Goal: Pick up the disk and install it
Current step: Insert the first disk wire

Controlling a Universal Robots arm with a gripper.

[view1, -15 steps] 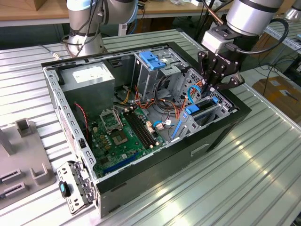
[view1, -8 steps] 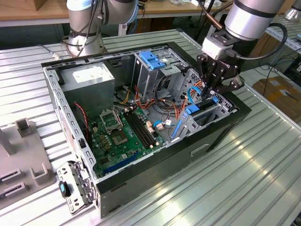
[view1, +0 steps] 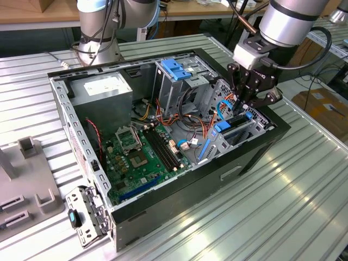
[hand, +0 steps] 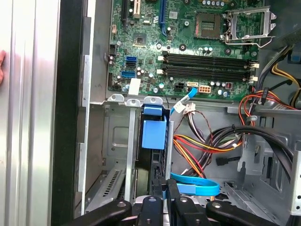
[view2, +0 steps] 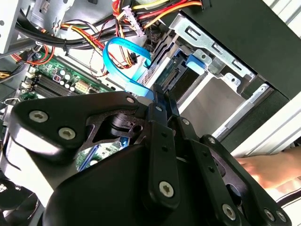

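The disk stands on edge in the metal bay at the corner of the open computer case on the exterior view's right, its blue carrier frame uppermost. My gripper hangs straight over it. Its black fingers come together on the frame's thin blue edge, as both wrist views show at the gripper and at the gripper. Most of the disk sits down between the bay's walls, only the frame and a dark strip showing.
Loose orange, yellow and black wires and a blue flat cable lie beside the bay. The motherboard covers part of the case floor. A grey drive cage with a blue latch stands behind. A person's hand rests outside the case wall.
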